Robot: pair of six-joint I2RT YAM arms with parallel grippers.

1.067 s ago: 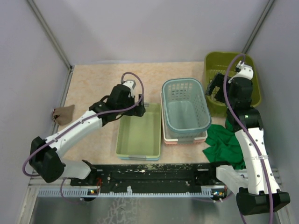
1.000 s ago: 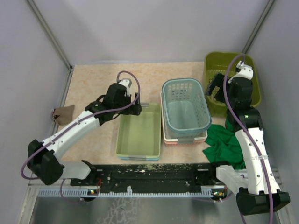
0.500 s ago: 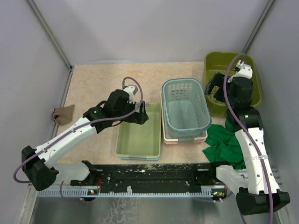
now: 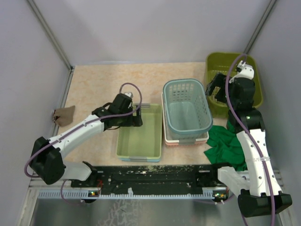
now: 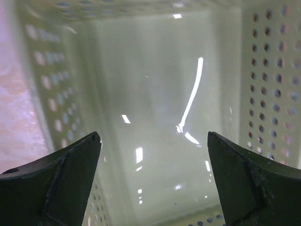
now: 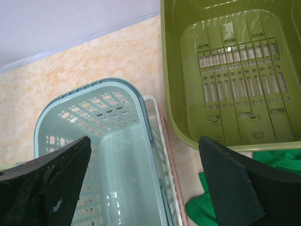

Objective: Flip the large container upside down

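The large olive-green container [image 4: 223, 61] stands upright, mouth up, at the table's far right corner. The right wrist view shows its slotted base [image 6: 240, 94] and near rim. My right gripper [image 4: 215, 89] is open and empty, hovering over the container's left rim beside the teal basket; in its own view [image 6: 150, 179] the jaws are spread wide. My left gripper [image 4: 139, 114] is open and empty over the left part of the pale-green tray [image 4: 153, 148]; its own view [image 5: 154, 160] shows the tray floor between the jaws.
The teal lattice basket [image 4: 187, 84] sits nested on a white and pink tray at centre right. A green cloth [image 4: 225, 143] lies in front of the container. A brown rag [image 4: 63, 114] lies at the left edge. The cell walls stand close behind the container.
My left arm has swung about over the tray's far left corner and ends slightly lower and nearer. My right gripper has stayed still, over the container's rim.
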